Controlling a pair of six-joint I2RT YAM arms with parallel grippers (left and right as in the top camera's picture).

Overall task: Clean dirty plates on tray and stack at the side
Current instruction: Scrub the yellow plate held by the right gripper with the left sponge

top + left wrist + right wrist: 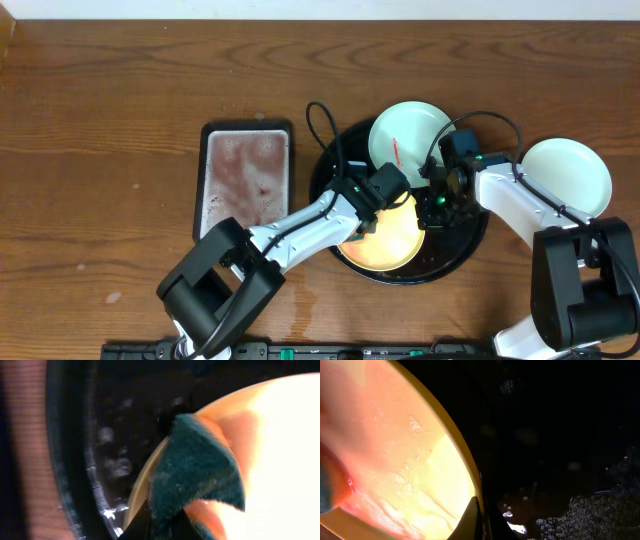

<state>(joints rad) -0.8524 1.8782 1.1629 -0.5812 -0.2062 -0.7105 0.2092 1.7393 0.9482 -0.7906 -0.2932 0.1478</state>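
The left gripper is reaching over the black tray and clamping a teal sponge between nearly closed fingers, pressing it onto the yellow plate, which is lying on the near half of the tray. The right gripper is sitting at that plate's right rim with its fingers drawn almost together, and it appears to be pinching the edge to steady it. A white plate streaked with red is waiting on the far part of the tray, and another white plate is resting on the table to the right, well apart from a small foam-filled tray. The yellow plate is looking wet and soapy, so it is probably slippery; being stiff and likely breakable, it is calling for a firm pinch across the rim, not the slick face
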